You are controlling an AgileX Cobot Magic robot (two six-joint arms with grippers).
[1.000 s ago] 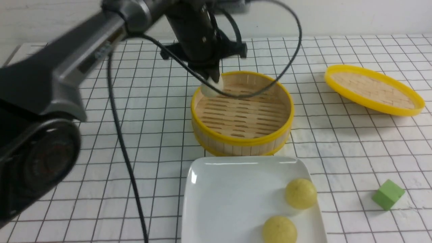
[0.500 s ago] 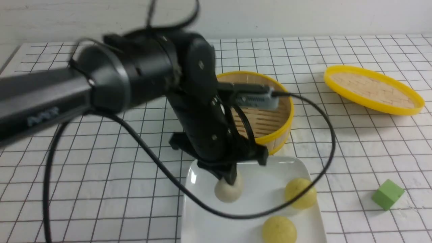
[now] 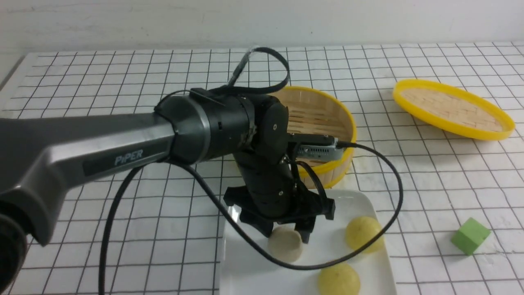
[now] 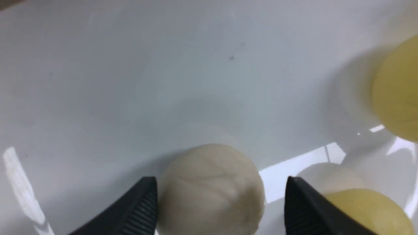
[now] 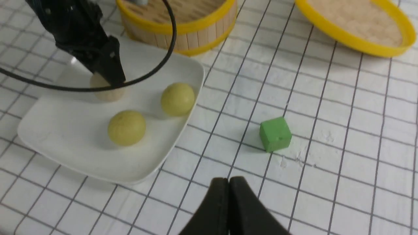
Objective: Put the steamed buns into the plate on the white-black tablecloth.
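Our left claw [image 3: 286, 235] spread wide astride the beige bun [image 3: 285, 246] on the white plate [image 3: 245, 266], two yellow buns [image 3: 364, 234] beside it, our right claw [image 5: 228, 184] pressed closed above the checked cloth [image 5: 343, 137].

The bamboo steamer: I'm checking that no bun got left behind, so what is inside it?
Only a bare slatted floor shows inside the bamboo steamer. The left arm covers its near-left part, so that portion cannot be checked.
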